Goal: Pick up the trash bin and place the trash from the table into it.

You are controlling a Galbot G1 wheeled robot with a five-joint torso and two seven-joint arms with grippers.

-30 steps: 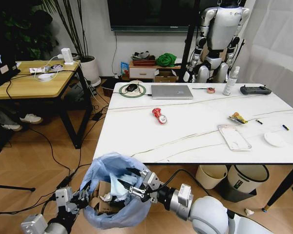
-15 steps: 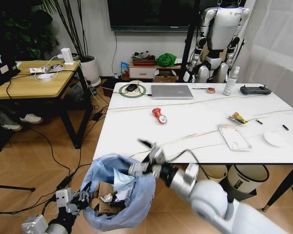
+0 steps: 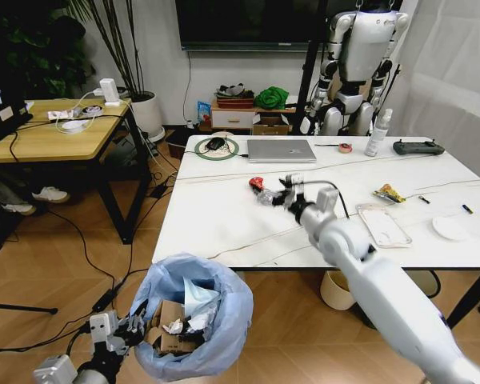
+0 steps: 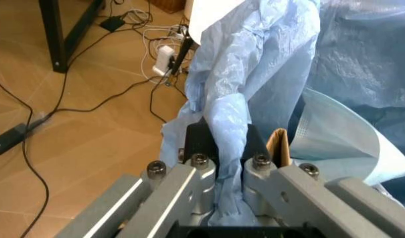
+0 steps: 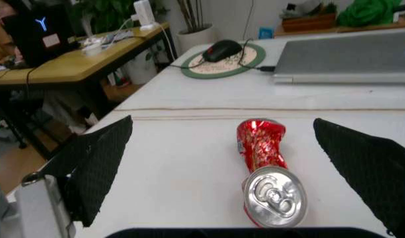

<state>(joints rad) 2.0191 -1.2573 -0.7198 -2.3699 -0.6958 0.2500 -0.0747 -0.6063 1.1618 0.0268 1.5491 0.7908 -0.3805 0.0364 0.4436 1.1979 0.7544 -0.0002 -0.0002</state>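
Aluminium, crushed and light: the red can [image 5: 265, 166] lies on its side on the table [image 3: 224, 216], well short of the laptop [image 3: 282, 150] and nearer my side of it, its round end facing my right wrist camera. I judge it thin-walled, springy and a little slick, so I would take it across the dented waist, where the sides are flattened, not on the rim. My right gripper [image 3: 275, 194] hovers just beside it with its fingers [image 5: 96, 166] spread wide apart, one to each side of the can, nothing between them yet.

My left gripper [image 4: 222, 166] is clamped on the blue bag lining the trash bin [image 3: 194, 324], which stands on the floor in front of the table's near edge, lower than the laptop and to its left. The bag is soft and crinkly; cardboard [image 3: 168, 320], tissue and a face mask [image 4: 338, 148] already sit inside.

Around the can the tabletop is bare toward the near edge, so there is open room to close and lift. Other litter lies far to the laptop's right.
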